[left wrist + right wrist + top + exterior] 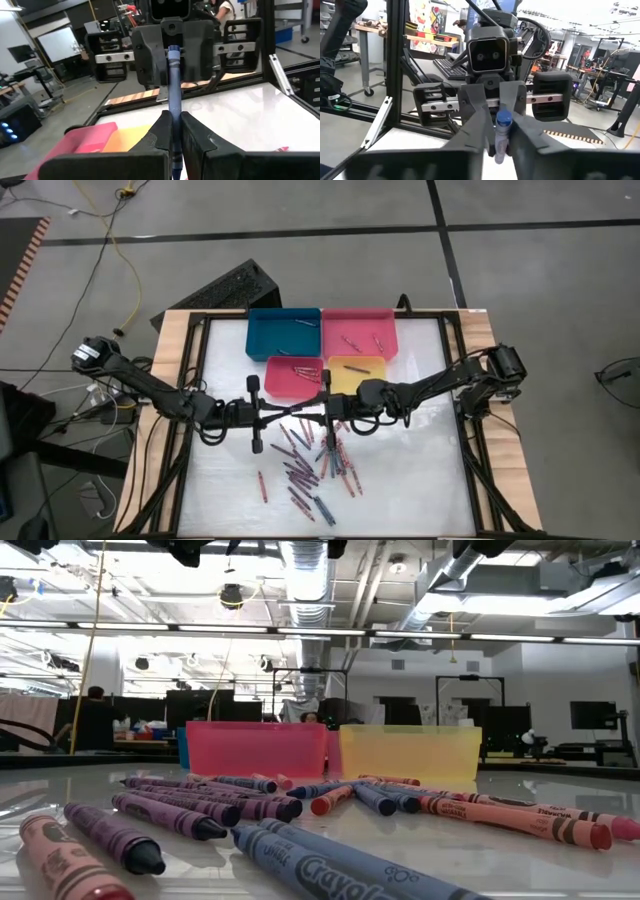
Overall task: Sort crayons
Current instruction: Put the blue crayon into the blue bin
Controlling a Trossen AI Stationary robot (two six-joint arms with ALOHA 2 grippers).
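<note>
A blue crayon (173, 85) hangs level in the air between my two grippers, which face each other above the middle of the table. My left gripper (173, 145) is shut on one end of it. My right gripper (501, 150) closes on the other end. In the high view the left gripper (288, 413) and the right gripper (308, 409) meet just in front of the red tray (294, 377). Many loose crayons (310, 465) lie on the white table top below them, red, purple and blue. My left gripper pinches the blue crayon near one end (173, 131) between its two fingers. The fingers come level from the table's left and lie along the crayon. The crayon is lifted clear and sticks out level toward the other gripper. My right gripper has the crayon's other end (503, 121) between its two fingers (476, 131), which come level from the table's right and lie along it. That end stays clear of the table.
Behind the grippers stand a blue tray (283, 332), a pink tray (358, 332), the red tray and a yellow tray (356, 370). The crayon pile (250, 805) spreads toward the near edge. A black frame (460, 410) rims the table.
</note>
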